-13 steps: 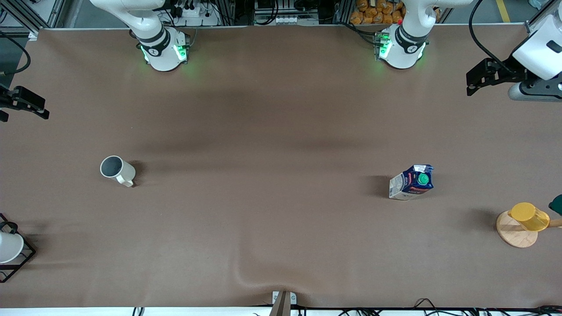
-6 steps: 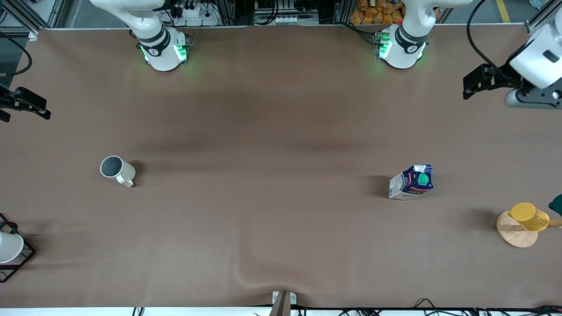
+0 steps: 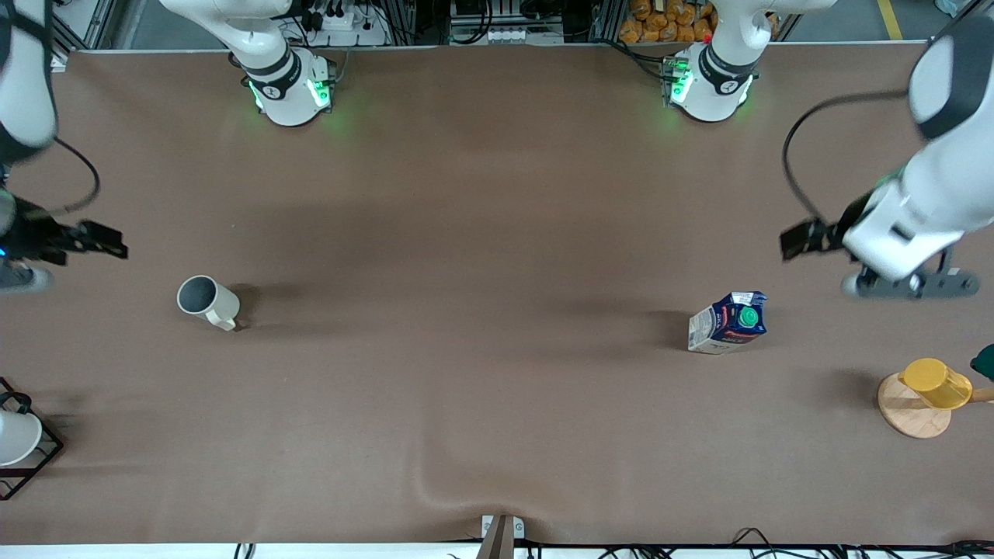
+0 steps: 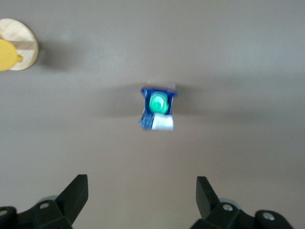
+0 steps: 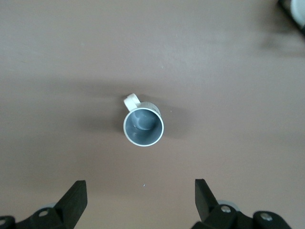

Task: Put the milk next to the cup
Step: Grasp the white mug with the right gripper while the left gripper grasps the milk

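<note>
At the right arm's end of the brown table (image 3: 497, 233), a white cup in a black wire frame (image 3: 19, 439) sits at the edge, nearer the front camera than everything else there. The right gripper (image 3: 97, 239) hangs in the air above the table near that end, empty, its fingers (image 5: 71, 200) spread wide. Close by stands the small off-white ceramic cup (image 3: 206, 301) with a grey interior, upright, its little handle turned toward the front camera.

Well apart from the cup, toward the left arm's end, the dark blue and white gable-top milk carton (image 3: 728, 322) stands upright with its round green screw cap (image 4: 158, 103) on top and a red label band; the printing on it cannot be read. The left gripper (image 3: 804, 237) is up over the table beside the carton, fingers (image 4: 74, 195) parted and holding nothing. Nearer the front camera, a yellow cup (image 3: 936, 382) hangs on a wooden mug stand with a round base.
</note>
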`<action>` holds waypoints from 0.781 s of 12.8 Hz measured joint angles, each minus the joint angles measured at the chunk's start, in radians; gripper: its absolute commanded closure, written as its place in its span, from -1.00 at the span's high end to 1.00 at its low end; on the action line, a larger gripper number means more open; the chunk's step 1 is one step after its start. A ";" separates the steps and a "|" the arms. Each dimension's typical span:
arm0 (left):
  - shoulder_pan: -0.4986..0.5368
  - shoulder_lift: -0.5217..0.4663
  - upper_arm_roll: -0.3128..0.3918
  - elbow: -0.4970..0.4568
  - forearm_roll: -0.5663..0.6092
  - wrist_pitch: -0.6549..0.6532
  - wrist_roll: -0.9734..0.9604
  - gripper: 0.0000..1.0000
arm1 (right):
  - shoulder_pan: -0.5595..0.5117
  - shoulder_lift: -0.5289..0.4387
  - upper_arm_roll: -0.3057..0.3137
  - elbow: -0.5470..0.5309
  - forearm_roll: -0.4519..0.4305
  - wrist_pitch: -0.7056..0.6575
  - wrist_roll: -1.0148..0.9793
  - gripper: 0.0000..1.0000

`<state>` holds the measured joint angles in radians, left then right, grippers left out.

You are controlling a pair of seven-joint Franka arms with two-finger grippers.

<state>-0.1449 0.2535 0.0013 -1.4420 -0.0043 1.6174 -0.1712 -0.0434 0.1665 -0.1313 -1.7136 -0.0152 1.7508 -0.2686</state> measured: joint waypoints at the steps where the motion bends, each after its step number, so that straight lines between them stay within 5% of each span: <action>1: 0.002 0.040 0.001 0.000 -0.020 0.036 -0.030 1.00 | -0.010 0.044 -0.001 -0.001 0.002 0.023 -0.003 1.00; 10: 0.001 0.242 -0.006 0.001 0.000 0.120 0.070 1.00 | -0.099 0.303 -0.005 -0.115 0.155 0.358 -0.219 1.00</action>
<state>-0.1441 0.4958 -0.0044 -1.4410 -0.0040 1.7378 -0.1016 -0.1426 0.4691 -0.1363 -1.8283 0.1401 2.1088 -0.4872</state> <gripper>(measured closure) 0.000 0.000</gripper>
